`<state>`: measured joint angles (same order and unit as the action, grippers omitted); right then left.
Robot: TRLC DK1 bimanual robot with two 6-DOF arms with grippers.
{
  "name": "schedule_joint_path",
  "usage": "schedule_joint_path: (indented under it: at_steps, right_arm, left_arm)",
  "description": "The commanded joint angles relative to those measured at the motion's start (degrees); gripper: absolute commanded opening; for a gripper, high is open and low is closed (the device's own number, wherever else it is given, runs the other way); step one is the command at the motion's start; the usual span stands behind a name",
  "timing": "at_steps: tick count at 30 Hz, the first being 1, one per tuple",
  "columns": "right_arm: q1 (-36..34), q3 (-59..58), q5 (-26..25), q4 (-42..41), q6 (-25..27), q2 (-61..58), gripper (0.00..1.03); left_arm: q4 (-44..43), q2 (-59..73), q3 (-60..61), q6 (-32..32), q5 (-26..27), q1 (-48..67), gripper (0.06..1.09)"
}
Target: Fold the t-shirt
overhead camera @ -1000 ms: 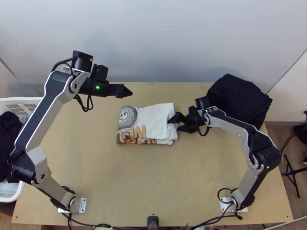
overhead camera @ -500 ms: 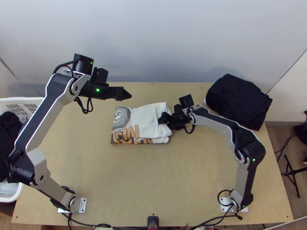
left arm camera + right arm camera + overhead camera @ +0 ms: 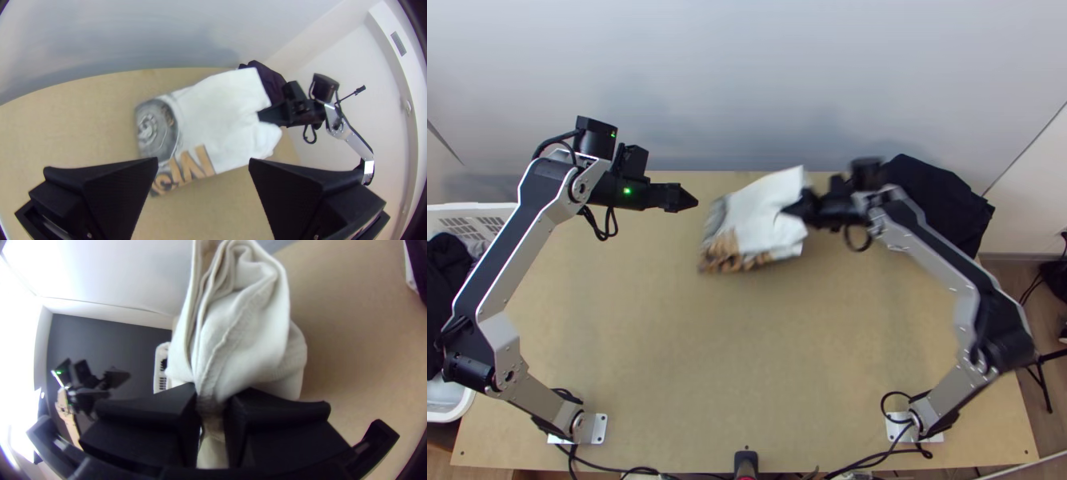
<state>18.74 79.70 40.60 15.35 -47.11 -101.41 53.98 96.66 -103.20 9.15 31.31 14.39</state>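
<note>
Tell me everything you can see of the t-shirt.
The t-shirt is white, soft-looking cloth with a round grey print and orange-brown lettering. Folded into a layered, slightly rumpled bundle, it slants over the far part of the table. The right tool pinches it at the end away from the grey print, creasing it there.

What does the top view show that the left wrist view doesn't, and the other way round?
Top view: the bases of both arms, standing by the table's near edge.

Left wrist view: the gap between the left gripper's open fingers, and a small grey panel in the white surroundings beyond the table.

Both: the folded white shirt with its grey and orange print, the right gripper holding it at one side, and black cloth behind that gripper.
</note>
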Motion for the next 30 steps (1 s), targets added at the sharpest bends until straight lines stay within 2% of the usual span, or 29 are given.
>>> schedule_joint_path:
  at_steps: [1,5,9,14,17,25,30]
  right_arm:
    - [-9.3,6.1,7.7,2.7,-3.6,9.3,0.03]
    - [-17.0,10.3,13.7,2.9,-5.7,9.4,0.03]
    - [-25.4,15.5,17.1,2.9,-6.9,7.2,0.03]
    - [-33.6,22.3,26.2,2.9,-8.5,2.0,0.03]
    - [-36.2,26.7,31.1,2.9,-9.6,-1.4,0.03]
    - [-38.2,38.2,32.0,3.0,-9.7,-8.0,0.03]
    - [-38.8,39.1,32.3,2.8,-9.7,-10.6,0.03]
  left_arm:
    - [-0.5,-0.2,0.6,-0.2,0.1,-0.3,1.05]
    - [-1.0,-0.1,0.7,-0.2,0.1,-0.2,1.05]
    - [-1.2,0.0,0.7,-0.2,0.1,-0.2,1.05]
    - [-1.2,-0.2,0.7,-0.2,0.1,-0.3,1.05]
    - [-1.2,-0.2,0.7,-0.2,0.1,-0.3,1.05]
    - [-1.7,0.1,-0.1,-0.6,0.1,-0.3,1.05]
    - [-1.7,0.0,-0.5,-0.5,0.1,-0.7,1.05]
